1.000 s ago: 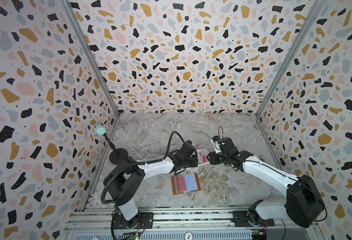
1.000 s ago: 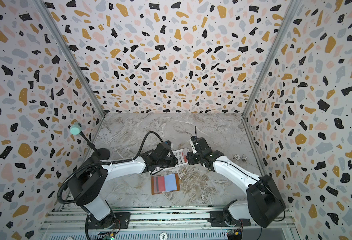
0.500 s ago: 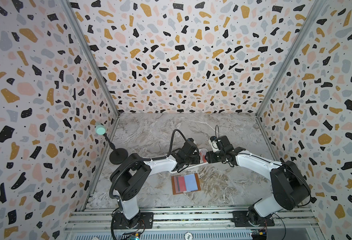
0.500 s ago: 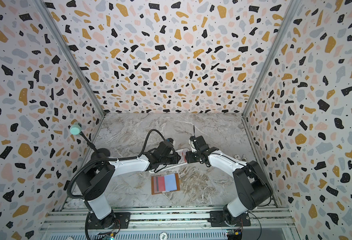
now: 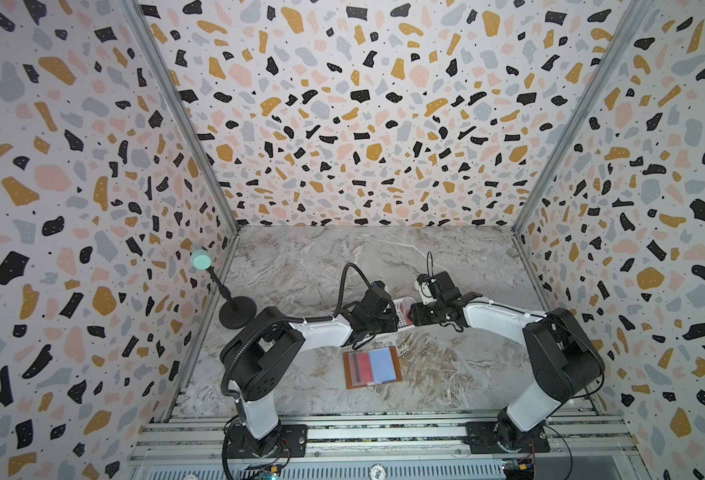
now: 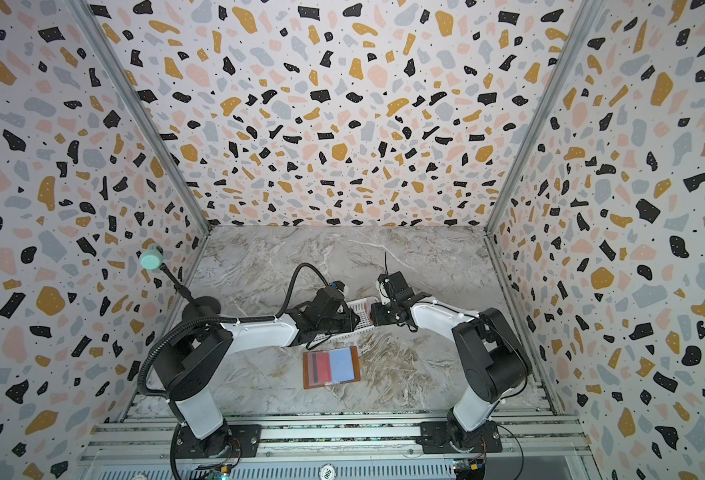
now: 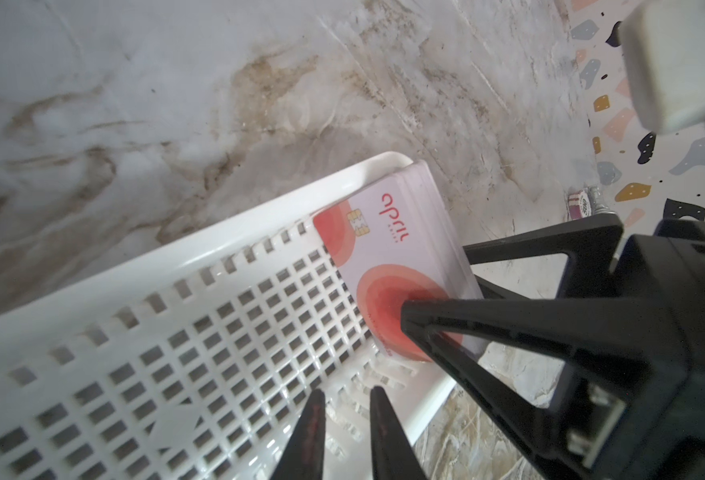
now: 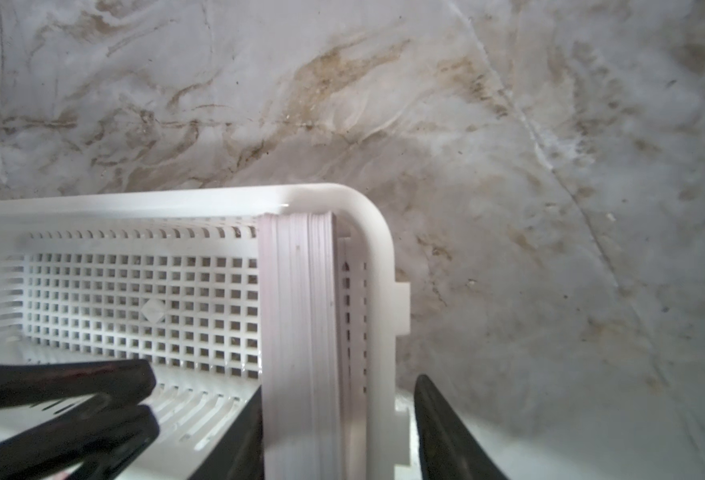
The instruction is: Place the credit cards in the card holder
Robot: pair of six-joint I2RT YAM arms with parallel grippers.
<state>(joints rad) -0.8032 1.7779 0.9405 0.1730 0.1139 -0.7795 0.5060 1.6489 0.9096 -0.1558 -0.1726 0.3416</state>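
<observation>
The credit cards (image 7: 388,249) stand as a stack on edge against the end wall of a white slotted basket (image 7: 134,270); the front one is whitish with red blobs. My right gripper (image 8: 338,386) is open and straddles the stack (image 8: 296,311) and the end wall. One of its fingers (image 7: 508,328) rests on the front card and the other stands outside the basket (image 8: 176,199). My left gripper (image 7: 348,392) is slightly open and empty over the basket, by its near wall. The card holder (image 5: 371,366) (image 6: 332,368) lies open on the table in front of the basket, tan with a blue sleeve.
In both top views the basket (image 5: 401,325) (image 6: 357,309) sits mid-table between my grippers. A stand with a green tip (image 5: 201,259) and a round black base (image 5: 237,309) is by the left wall. A small round chip (image 7: 579,205) lies near the right wall.
Both arms have drawn their elbows in and up, while both grippers stay at the basket. The card holder has not moved.
</observation>
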